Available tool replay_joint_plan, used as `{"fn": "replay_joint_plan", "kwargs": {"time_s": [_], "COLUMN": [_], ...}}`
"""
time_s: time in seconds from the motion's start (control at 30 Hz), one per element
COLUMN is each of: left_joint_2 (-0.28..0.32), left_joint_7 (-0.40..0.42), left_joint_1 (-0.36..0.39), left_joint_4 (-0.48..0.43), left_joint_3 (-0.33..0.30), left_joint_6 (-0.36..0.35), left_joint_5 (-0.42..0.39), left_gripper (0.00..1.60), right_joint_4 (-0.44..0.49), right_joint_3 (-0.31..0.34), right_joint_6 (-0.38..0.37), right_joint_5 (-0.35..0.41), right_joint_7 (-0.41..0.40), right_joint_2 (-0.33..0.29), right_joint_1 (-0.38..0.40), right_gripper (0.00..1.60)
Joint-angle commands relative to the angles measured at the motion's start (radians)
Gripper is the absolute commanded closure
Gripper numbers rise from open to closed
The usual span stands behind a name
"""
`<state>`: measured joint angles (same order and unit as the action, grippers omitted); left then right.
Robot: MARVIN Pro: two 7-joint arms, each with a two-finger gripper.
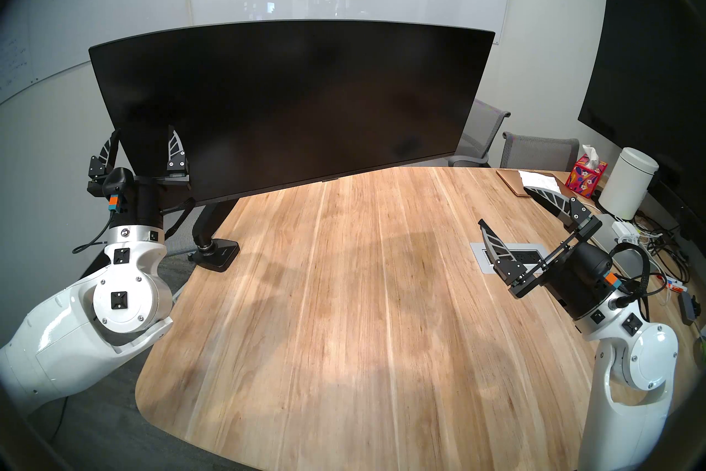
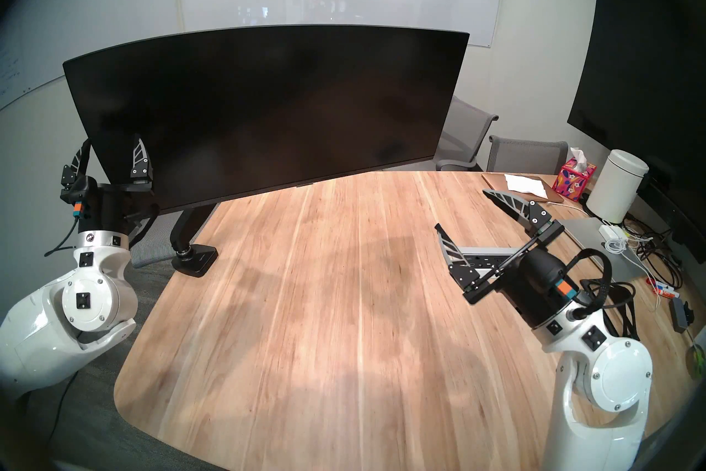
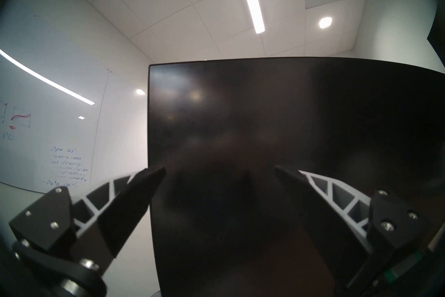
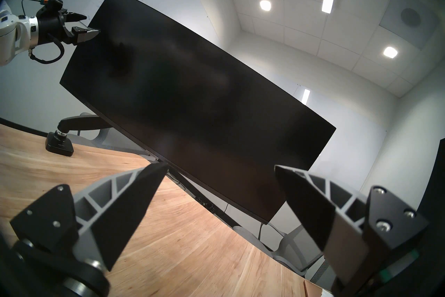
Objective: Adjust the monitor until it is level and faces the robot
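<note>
Currently the monitor (image 1: 290, 107) sits tilted over the far-left part of the wooden table (image 1: 344, 306), its left end lower than its right, carried on a black arm with a clamp base (image 1: 217, 255) at the table's left edge. Left gripper (image 1: 143, 143) points up at the monitor's lower-left corner, its 2 fingers spread wide, both in front of the screen, 1 at its left edge; contact can't be confirmed. Right gripper (image 1: 506, 204) hangs spread and empty over the table's right side, well apart from the monitor.
</note>
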<state>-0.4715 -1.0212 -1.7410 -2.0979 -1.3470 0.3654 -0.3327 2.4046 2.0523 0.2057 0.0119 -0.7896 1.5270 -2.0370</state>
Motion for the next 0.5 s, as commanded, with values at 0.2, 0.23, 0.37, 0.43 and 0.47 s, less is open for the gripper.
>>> {"fn": "replay_joint_plan", "kwargs": {"time_s": [0.2,0.23,0.37,0.43,0.47], "left_joint_2": [-0.102,-0.108,-0.121,-0.126,-0.128], "left_joint_7": [0.019,0.02,0.027,0.029,0.03], "left_joint_1": [0.157,0.166,0.191,0.201,0.205], "left_joint_4": [0.053,0.058,0.065,0.067,0.067], "left_joint_3": [0.066,0.07,0.076,0.079,0.079], "left_joint_6": [-0.045,-0.048,-0.059,-0.065,-0.068], "left_joint_5": [0.027,0.025,0.017,0.017,0.017], "left_gripper": [0.0,0.0,0.0,0.0,0.0], "right_joint_4": [0.017,0.017,0.017,0.017,0.017], "right_joint_3": [0.0,0.0,0.0,0.0,0.0], "right_joint_6": [0.001,0.001,0.001,0.001,0.001], "right_joint_5": [0.006,0.006,0.006,0.006,0.006], "right_joint_7": [-0.002,-0.002,-0.002,-0.002,-0.002], "right_joint_2": [-0.002,-0.002,-0.002,-0.002,-0.002], "right_joint_1": [0.002,0.002,0.002,0.002,0.002], "right_gripper": [0.0,0.0,0.0,0.0,0.0]}}
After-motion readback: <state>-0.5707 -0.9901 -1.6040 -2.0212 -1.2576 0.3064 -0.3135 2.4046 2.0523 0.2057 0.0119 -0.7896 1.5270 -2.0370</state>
